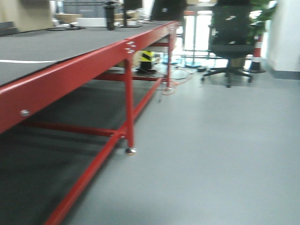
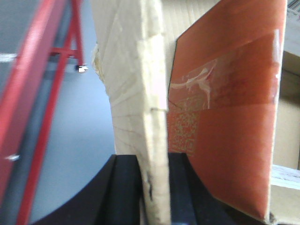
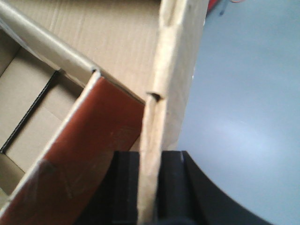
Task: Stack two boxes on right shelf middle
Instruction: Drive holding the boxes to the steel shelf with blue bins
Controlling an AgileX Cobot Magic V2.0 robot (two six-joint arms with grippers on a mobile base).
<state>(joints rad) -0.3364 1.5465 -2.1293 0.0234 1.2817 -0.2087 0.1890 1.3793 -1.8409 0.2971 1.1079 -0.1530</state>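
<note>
A long red-framed counter (image 1: 70, 79) with a dark grey top was seen running along the left of a room with a pale grey floor (image 1: 225, 150). Past the counter's far end, a black office chair (image 1: 229, 37) and a striped cone (image 1: 256, 54) were made out, and a yellow-and-black post (image 1: 146, 58) was seen below the far corner. The left fingers (image 2: 123, 192) were closed tightly on the upright wall of a brown cardboard box (image 2: 133, 70), one black pad pressed to each face. This box was held off the floor, just beside the counter's red front edge. A reddish-brown flap (image 2: 225, 117) carrying clear, wrinkled tape was folded inward next to that wall. The right fingers (image 3: 125, 185) were likewise clamped on a thin wall of an open cardboard box (image 3: 108, 42), above bare floor. Whether one box was shown in both wrist views could not be told. The boxes' undersides and outer faces were cut off, and the front view was blurred.
</note>
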